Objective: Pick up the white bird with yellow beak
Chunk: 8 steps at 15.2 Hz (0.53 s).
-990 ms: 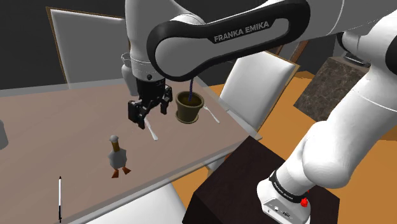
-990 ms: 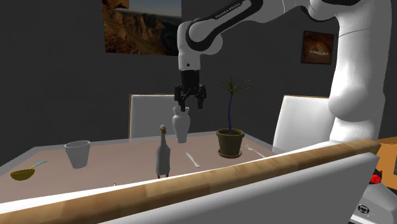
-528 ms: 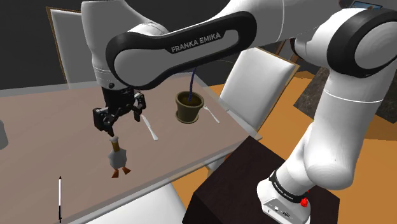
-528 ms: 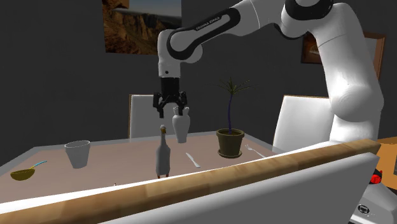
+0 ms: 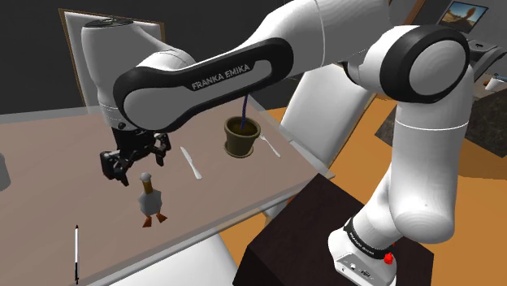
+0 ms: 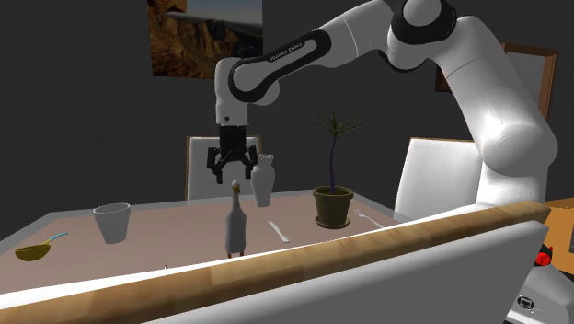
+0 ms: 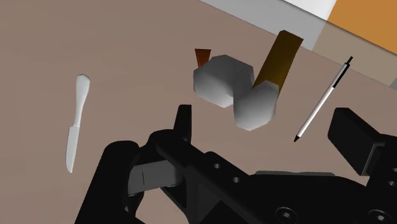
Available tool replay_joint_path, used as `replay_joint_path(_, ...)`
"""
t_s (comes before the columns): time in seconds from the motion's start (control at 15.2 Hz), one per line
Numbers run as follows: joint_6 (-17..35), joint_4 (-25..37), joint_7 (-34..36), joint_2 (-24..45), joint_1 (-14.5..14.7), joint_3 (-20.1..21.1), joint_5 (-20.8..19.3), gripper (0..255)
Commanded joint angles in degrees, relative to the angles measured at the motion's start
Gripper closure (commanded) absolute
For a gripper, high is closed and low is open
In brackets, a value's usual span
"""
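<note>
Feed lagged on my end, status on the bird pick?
Tool open, hovering over the bird, no contact. Bird upright on table, not gripped. Knife and pen lie apart from it.

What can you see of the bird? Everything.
The bird is plain grey-white and faceted, with a long neck, yellowish beak and orange feet. It stands upright on the table, near its front edge in the shoulder view, touching nothing else. The open gripper hangs just above its head, not in contact.
</note>
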Motion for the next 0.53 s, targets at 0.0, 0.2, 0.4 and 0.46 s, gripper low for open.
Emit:
replay_joint_path(0.0,1.22,-0.63,0.23,0.62,0.12,-0.18,-0.35,0)
replay_joint_path(0.2,2.20,-1.16,0.38,1.12,0.20,-0.33,-0.62,0)
replay_joint_path(0.4,2.38,-1.28,0.48,1.20,0.26,-0.35,-0.68,255)
replay_joint_path(0.46,2.40,-1.29,0.48,1.21,0.26,-0.35,-0.68,255)
